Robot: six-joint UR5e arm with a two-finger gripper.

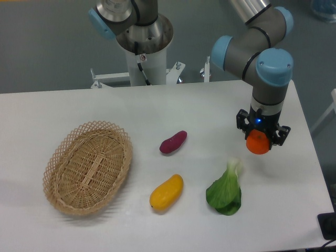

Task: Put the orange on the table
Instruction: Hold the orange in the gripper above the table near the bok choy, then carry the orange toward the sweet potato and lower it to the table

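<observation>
My gripper hangs at the right of the frame, pointing straight down, and my jaws are closed around the orange, which sits between them with its lower half showing below my black fingers. A small blue light glows on my wrist just above the fruit. The orange is over the right part of the table; whether it touches the white surface or hangs just above it I cannot tell from this angle. Below and to the left of me lies a leafy green, near but apart from the orange. Further left, around the middle of the frame, a purple sweet potato lies tilted, and below it a yellow mango lies tilted the same way. An oval wicker basket sits at the lower left of the table, well apart from me. My arm's base stands at the upper middle, behind the table's far edge.
</observation>
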